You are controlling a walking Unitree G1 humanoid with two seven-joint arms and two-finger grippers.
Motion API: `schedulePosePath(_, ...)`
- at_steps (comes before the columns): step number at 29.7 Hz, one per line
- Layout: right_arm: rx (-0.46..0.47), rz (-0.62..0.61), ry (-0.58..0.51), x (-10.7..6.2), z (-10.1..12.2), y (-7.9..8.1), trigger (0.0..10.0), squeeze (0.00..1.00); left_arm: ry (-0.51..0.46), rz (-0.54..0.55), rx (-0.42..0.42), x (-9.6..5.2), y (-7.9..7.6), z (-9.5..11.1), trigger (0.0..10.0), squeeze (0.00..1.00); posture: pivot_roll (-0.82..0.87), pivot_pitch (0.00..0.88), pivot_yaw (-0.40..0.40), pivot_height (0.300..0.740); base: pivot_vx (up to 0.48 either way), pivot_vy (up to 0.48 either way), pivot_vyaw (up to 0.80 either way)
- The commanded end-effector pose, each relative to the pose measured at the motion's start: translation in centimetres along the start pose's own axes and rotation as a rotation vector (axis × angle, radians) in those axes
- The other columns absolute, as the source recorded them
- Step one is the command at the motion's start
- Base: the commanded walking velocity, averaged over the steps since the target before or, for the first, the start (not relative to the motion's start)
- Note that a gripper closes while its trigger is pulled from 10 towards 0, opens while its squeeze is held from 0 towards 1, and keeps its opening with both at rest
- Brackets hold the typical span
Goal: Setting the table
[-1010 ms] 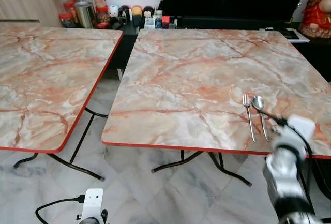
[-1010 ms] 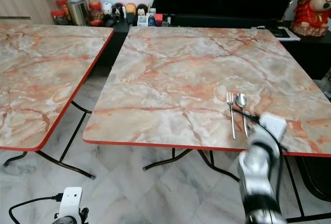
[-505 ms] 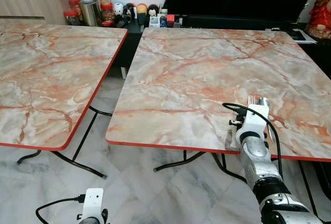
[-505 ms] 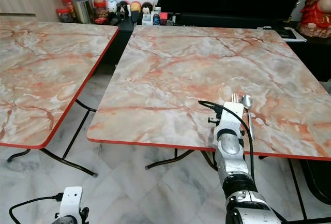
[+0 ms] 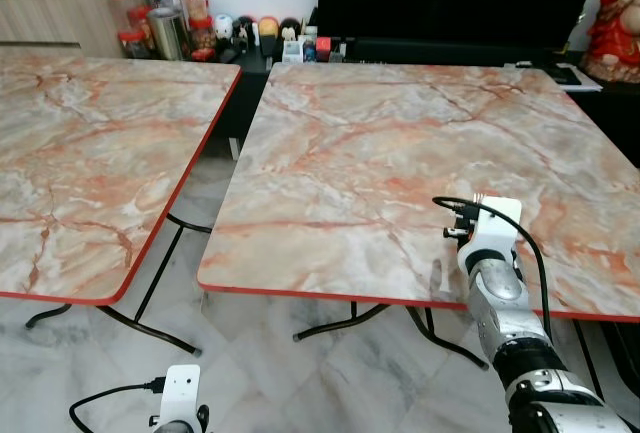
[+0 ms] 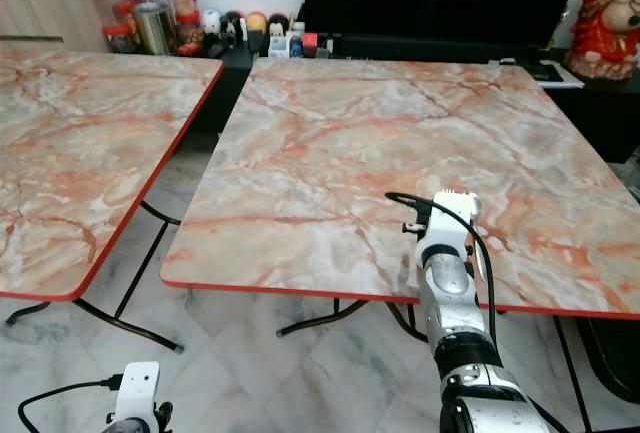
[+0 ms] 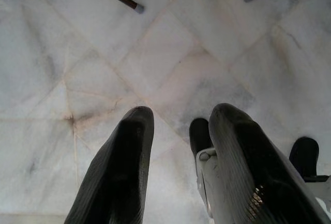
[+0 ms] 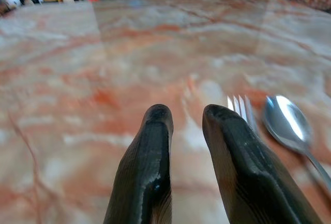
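Marble-patterned laminate with a thin red rim is what your right gripper (image 8: 181,118) hovers over, low above the near right part of the right-hand table (image 5: 380,143). Its two black fingers (image 8: 150,157) are a narrow gap apart and hold nothing. The fork (image 8: 242,107) lies flat just beside the nearer finger, and the spoon (image 8: 287,123) lies just past it, side by side, handles pointing back toward the near edge.

Your main risk, as I judge it, is a sideways sweep of the wrist: the finger next to the fork could nudge it into the spoon and skew both, or push them toward the red edge, which is near. The black cable (image 5: 447,205) looped off the wrist could also drag across the cutlery.

You have wide open tabletop ahead and to the robot's left. The second table (image 5: 90,153) stands well apart across a floor gap. Your left gripper (image 7: 176,131) hangs idle over the tiled floor (image 7: 155,53), fingers apart.
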State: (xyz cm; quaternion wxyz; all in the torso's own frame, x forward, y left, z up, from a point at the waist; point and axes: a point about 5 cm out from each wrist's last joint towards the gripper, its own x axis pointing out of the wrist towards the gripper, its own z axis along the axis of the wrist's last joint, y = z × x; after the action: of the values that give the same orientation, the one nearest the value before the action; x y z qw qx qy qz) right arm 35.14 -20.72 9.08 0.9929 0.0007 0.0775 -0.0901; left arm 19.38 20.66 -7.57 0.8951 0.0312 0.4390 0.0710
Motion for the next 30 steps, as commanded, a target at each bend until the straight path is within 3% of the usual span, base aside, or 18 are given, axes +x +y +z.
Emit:
schedulePosePath(1, 0.014, 0.01, -0.067, 0.4, 1.8, 0.3, 10.0, 0.0, 0.024, 0.009, -0.007, -0.1, 0.1, -0.5, 10.0, 0.0, 0.01, 0.0, -0.026, 0.728, 0.352, 0.0, 0.0)
schedulePosePath(15, 0.015, 0.014, -0.062, 0.4, 1.7, 0.5, 10.0, 0.0, 0.008, 0.008, -0.012, 0.0, 0.0, -0.2, 10.0, 0.0, 0.02, 0.0, -0.033, 0.728, 0.336, 0.0, 0.0)
schedulePosePath(23, 0.013, 0.005, -0.044, 0.3, 1.4, 0.4, 10.0, 0.0, -0.006, 0.001, -0.022, 0.0, -0.1, 0.0, 10.0, 0.0, 0.02, 0.0, -0.033, 0.728, 0.0, 0.0, 0.0)
schedulePosePath(30, -0.016, -0.123, 0.079, -0.1, -0.6, -1.2, 10.0, 0.0, 0.0, -0.002, -0.021, 0.0, 0.0, -0.1, 10.0, 0.0, 0.02, 0.0, -0.035, 0.728, 0.0, 0.0, 0.0)
